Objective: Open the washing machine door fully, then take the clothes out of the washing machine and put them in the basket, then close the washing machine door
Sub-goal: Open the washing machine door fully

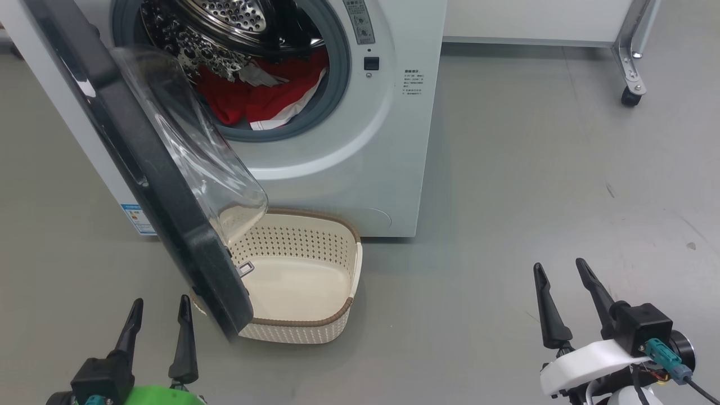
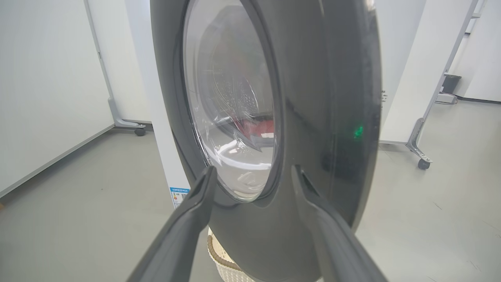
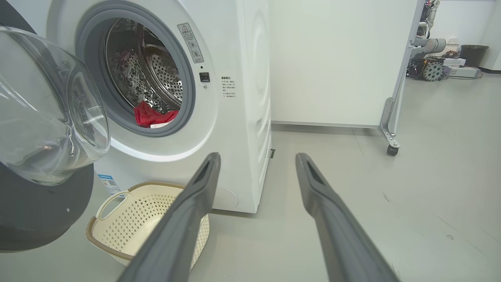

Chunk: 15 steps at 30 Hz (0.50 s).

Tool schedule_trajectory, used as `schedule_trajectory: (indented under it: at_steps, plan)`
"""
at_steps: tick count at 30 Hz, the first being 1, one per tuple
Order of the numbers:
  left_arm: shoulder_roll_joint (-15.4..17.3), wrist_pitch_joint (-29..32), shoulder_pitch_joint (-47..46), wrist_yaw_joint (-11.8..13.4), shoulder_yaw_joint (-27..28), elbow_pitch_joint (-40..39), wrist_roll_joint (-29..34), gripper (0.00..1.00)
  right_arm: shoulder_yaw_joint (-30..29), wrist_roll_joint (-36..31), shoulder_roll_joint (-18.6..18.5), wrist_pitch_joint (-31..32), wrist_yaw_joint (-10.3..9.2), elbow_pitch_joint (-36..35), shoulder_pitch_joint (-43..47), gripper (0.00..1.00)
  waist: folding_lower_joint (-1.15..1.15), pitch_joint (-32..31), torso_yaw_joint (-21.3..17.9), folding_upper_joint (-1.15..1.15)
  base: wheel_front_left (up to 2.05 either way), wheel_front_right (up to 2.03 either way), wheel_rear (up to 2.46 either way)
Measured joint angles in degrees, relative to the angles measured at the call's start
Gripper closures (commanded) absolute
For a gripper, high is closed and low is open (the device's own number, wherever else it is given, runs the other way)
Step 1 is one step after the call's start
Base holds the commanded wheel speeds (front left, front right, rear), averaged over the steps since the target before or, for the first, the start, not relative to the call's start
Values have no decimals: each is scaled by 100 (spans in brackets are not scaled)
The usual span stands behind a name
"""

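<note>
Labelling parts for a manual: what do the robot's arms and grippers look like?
Left gripper: two long tapered black fingers, black block, bright green wrist shell. Right gripper: same fingers and block, white wrist shell, teal connector with black cable.

On the head camera the washing machine door [image 1: 185, 242] covers the left end of the basket [image 1: 315, 332] and part of the blue label [image 1: 138, 219]. The washing machine [image 1: 360, 169] runs off the top edge, and I cannot read its printed notes [image 1: 413, 83], too small. The clothes [image 1: 253, 101] sit partly behind the lip of the drum [image 1: 236, 17] (through that door on my left wrist camera they are just a red blur).
</note>
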Motion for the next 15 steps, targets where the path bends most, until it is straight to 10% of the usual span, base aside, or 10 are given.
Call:
schedule_trajectory:
  at_steps: [15]
  plan:
    - [-2, 0, -5, 0, -13, 29, -2, 0, -109, -80, 76, 0, 59, -3, 66, 0, 0, 5, -6, 0, 0, 0, 0]
